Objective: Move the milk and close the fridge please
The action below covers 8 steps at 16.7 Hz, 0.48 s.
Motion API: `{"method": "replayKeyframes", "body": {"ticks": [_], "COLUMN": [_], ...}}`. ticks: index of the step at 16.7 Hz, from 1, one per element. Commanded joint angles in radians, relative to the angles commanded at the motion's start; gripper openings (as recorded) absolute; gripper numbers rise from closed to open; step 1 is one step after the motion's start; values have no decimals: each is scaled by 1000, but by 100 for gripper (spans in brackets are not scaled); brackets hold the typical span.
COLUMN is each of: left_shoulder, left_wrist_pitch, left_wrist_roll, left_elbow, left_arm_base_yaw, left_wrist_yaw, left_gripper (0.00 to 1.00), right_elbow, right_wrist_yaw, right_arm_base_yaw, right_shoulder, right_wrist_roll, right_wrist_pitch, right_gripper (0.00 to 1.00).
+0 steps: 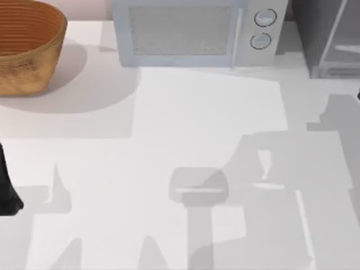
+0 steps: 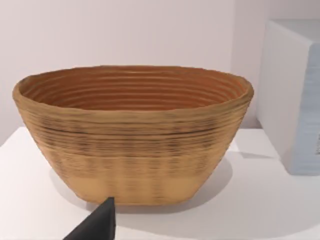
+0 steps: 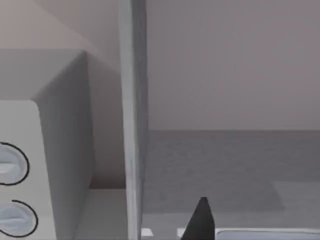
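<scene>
The fridge (image 1: 326, 39) stands at the table's far right corner, a grey cabinet with a dark side and a lighter panel. In the right wrist view its pale upright edge (image 3: 132, 125) is close ahead, with a grey inner floor (image 3: 225, 170) beyond it. My right gripper (image 3: 200, 222) is a dark tip low in that view, close before the fridge. My left gripper (image 2: 97, 225) hangs in front of the basket; that arm (image 1: 7, 191) sits at the table's left edge. The milk is out of view.
A brown woven basket (image 1: 25, 45) (image 2: 132, 135) stands at the far left corner. A pale microwave (image 1: 191, 31) with two round dials (image 3: 12, 165) sits at the back middle, just left of the fridge. The white table (image 1: 169, 140) stretches across the front.
</scene>
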Motion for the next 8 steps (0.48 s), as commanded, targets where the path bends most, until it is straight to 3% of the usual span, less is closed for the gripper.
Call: {"method": "replayKeyframes", "body": {"ticks": [8], "left_shoulder": [0], "left_wrist_pitch": [0], "left_wrist_roll": [0], "left_elbow": [0], "left_arm_base_yaw": [0], "left_wrist_yaw": [0], "left_gripper": [100], "right_elbow": [28], "right_wrist_yaw": [-23], "right_arm_base_yaw": [-25], "right_shoulder": [34], "right_wrist_roll": [-1], "right_wrist_pitch": [-6], "right_gripper": [0]}}
